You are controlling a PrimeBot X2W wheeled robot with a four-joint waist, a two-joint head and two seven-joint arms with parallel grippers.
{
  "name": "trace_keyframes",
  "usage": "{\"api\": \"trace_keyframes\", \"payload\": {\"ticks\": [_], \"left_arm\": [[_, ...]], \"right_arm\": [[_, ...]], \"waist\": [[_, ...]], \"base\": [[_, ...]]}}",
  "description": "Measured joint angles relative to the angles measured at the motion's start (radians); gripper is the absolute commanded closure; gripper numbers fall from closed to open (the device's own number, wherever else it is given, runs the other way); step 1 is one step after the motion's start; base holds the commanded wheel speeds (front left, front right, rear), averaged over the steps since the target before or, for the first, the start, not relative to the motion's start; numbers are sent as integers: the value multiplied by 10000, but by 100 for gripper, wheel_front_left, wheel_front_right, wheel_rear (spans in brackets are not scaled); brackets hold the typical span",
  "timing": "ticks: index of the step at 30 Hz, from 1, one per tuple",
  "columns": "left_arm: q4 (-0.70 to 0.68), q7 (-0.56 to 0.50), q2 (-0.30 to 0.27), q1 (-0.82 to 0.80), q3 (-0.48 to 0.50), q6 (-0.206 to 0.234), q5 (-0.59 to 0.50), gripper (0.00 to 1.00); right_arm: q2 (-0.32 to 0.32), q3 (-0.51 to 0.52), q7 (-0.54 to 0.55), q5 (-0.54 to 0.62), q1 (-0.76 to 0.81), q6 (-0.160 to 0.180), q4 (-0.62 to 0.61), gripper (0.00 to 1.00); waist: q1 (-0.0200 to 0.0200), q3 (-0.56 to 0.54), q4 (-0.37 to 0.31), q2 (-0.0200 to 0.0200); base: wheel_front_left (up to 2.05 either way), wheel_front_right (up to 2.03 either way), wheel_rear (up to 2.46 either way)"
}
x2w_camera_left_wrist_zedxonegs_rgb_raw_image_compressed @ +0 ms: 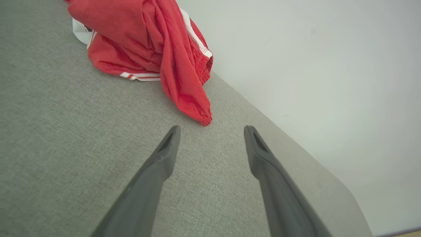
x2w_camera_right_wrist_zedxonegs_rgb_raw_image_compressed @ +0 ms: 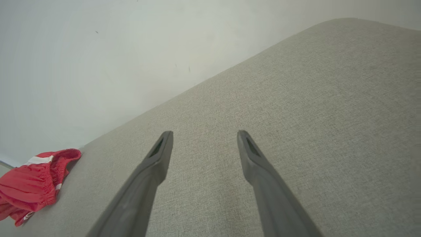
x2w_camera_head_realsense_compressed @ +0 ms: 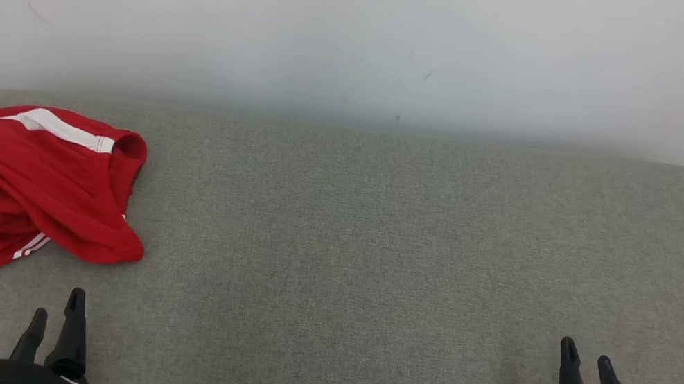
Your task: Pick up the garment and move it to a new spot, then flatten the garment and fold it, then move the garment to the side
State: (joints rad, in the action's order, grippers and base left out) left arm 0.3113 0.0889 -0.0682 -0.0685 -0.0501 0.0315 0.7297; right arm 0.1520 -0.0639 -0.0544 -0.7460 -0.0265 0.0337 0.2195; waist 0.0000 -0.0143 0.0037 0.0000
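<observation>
**Both grippers empty, garment heaped off to my left**

My left gripper [x2w_camera_head_realsense_compressed: 59, 302] sits at the near left of the grey woven upholstered surface [x2w_camera_head_realsense_compressed: 378, 226]. Its two long dark fingers are spread apart with nothing between them. My right gripper [x2w_camera_head_realsense_compressed: 585, 351] is at the near right, well apart from the left one. Its fingers are parted in the same way, with only bare grey cloth beyond them. I cannot tell whether either pair of fingertips touches the surface or hangs just above it.

The crumpled red garment [x2w_camera_head_realsense_compressed: 27, 182] is thin fabric with white stripes and a gathered elastic band. It lies in a loose heap at the far left of the surface, near the rounded back corner. One white band runs across the top of the heap, and a pair of thin white stripes shows at its near edge.

The heap is ahead of my left gripper and not touching it. In my left wrist view, one drooping red fold ends just beyond my fingertips, about level with the gap between them, and neither finger touches it. In my right wrist view the garment sits low at the left edge, far from my right fingers.

A plain white wall [x2w_camera_head_realsense_compressed: 371, 28] with a few small dark marks rises straight behind the surface's back edge.
</observation>
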Motion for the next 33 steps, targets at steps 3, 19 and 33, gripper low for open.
{"api": "trace_keyframes", "payload": {"ticks": [3,19,33], "left_arm": [[-13,12,2,0,-38,59,-456,0],[-176,84,-284,-3,-343,481,-3005,0],[-481,71,-531,-32,-663,844,-5026,0]], "right_arm": [[58,13,-4,393,5,46,-54,0],[297,-86,-92,2387,228,470,-654,0],[556,-92,-165,4115,393,830,-1250,0]], "waist": [[0,-24,-3,0],[0,-70,7,0],[0,-114,32,0]], "base": [[0,0,0],[0,0,0],[0,0,0]]}}
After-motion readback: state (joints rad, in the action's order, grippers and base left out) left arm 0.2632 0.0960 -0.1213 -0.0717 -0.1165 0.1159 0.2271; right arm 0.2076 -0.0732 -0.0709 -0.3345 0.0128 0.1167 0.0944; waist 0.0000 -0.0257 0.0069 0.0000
